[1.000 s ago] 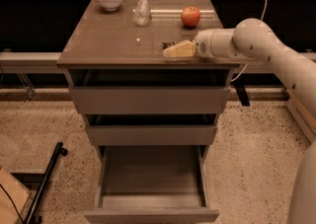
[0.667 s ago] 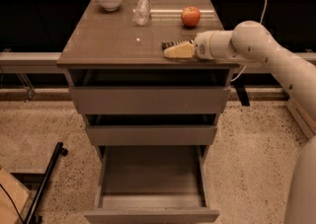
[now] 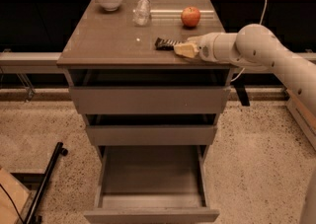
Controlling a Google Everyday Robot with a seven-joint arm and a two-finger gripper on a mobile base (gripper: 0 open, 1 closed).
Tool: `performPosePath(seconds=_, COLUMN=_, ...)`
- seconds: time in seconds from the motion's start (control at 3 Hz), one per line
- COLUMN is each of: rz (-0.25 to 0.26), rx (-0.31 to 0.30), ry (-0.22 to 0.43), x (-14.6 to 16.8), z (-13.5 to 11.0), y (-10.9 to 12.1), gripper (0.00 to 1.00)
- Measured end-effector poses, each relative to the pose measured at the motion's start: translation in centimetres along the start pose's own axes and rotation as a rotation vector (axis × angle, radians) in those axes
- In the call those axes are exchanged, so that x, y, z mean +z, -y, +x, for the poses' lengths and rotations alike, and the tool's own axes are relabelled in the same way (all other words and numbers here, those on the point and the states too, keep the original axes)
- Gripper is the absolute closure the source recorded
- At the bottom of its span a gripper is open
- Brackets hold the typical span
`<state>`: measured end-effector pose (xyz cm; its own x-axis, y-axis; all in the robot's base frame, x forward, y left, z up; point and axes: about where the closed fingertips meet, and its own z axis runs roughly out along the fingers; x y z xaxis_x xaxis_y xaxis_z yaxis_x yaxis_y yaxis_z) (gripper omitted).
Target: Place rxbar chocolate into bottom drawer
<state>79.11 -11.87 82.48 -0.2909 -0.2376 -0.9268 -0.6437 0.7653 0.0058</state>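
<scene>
pincer (image 3: 186, 49) low on tabletop (image 3: 108, 35), cannot tell grip | rxbar chocolate (image 3: 165, 44) just left, lying flat | bottom drawer (image 3: 150, 178) open below | pickup and drop left

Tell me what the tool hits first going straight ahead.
The tool, low over the cabinet top near its front edge, points at the snack bar; it likely meets that first, though depth is unclear.

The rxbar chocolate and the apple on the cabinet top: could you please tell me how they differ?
The rxbar chocolate is dark and flat; the apple is red-orange and round. The rxbar chocolate lies right at the gripper, near the top's front right; the apple stands farther back, apart from the gripper. Both rest on the cabinet top, and neither is in the open bottom drawer.
</scene>
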Motion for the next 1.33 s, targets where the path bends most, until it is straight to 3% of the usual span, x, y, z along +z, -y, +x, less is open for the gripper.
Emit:
performPosePath(seconds=0.33, rz=0.010, rx=-0.012, ry=0.011, x=-0.9, z=-0.4, y=-0.3, gripper=0.94)
performPosePath(seconds=0.67, rz=0.017, rx=-0.028, ry=0.027, x=-1.7, z=-1.1, y=-0.7, gripper=1.00)
performPosePath(seconds=1.0, rz=0.004, rx=-0.035, ry=0.090, x=-3.5, z=-3.4, y=-1.1, gripper=1.00)
performPosePath(seconds=1.33, rz=-0.014, rx=-0.084, ry=0.133, x=-7.0, z=-6.3, y=-1.9, gripper=1.00)
